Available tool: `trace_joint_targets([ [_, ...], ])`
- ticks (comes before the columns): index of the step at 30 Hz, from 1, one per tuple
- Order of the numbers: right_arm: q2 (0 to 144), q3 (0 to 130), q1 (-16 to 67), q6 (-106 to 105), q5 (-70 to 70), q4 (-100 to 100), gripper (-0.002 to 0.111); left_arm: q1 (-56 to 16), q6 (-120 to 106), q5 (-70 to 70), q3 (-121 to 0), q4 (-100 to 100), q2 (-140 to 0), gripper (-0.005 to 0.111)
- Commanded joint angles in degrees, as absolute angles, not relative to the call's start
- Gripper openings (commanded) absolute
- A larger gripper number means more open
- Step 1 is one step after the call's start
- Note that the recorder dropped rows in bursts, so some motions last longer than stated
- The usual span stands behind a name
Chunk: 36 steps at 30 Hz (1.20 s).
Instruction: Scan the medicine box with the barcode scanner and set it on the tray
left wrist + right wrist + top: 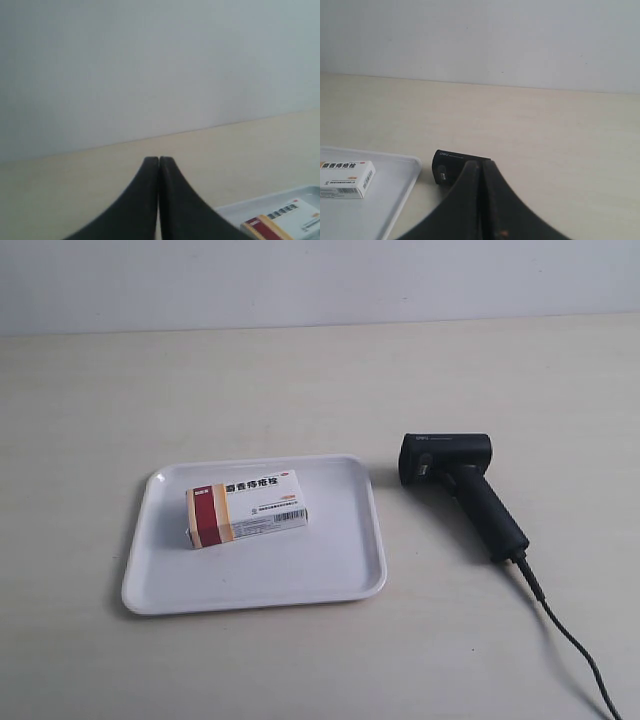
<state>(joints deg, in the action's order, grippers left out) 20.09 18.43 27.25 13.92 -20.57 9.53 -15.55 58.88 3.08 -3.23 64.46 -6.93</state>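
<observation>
Risk: a snagged cable (560,625) could have dragged the barcode scanner (460,485) off aim when lifted.
Medicine box (245,508): lay flat on the tray (345,560), apart from the scanner just beside the tray's rim.
Left gripper (159,160): jaws pressed together, empty.
Right gripper (482,164): clenched, apparently empty, high above the table.

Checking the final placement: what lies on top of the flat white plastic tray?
Only the small white medicine box with red and orange bands lies on the flat white plastic tray. The tray surface beneath the box is covered.
</observation>
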Motion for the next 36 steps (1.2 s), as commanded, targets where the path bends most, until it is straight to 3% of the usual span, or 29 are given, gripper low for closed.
trace_joint_targets([
  [1,19.9,18.1,27.3,13.4,-20.6,9.4,0.000,-13.0,28.5,6.5,0.0,36.6,0.0,0.003],
  [13,19.8,18.1,27.3,13.5,-20.8,9.0,0.000,-5.5,2.7,5.1,0.0,5.8,0.0,0.003],
  [36,19.8,18.1,27.3,13.5,-20.8,9.0,0.000,-3.2,2.1,13.6,0.0,5.5,0.0,0.003],
])
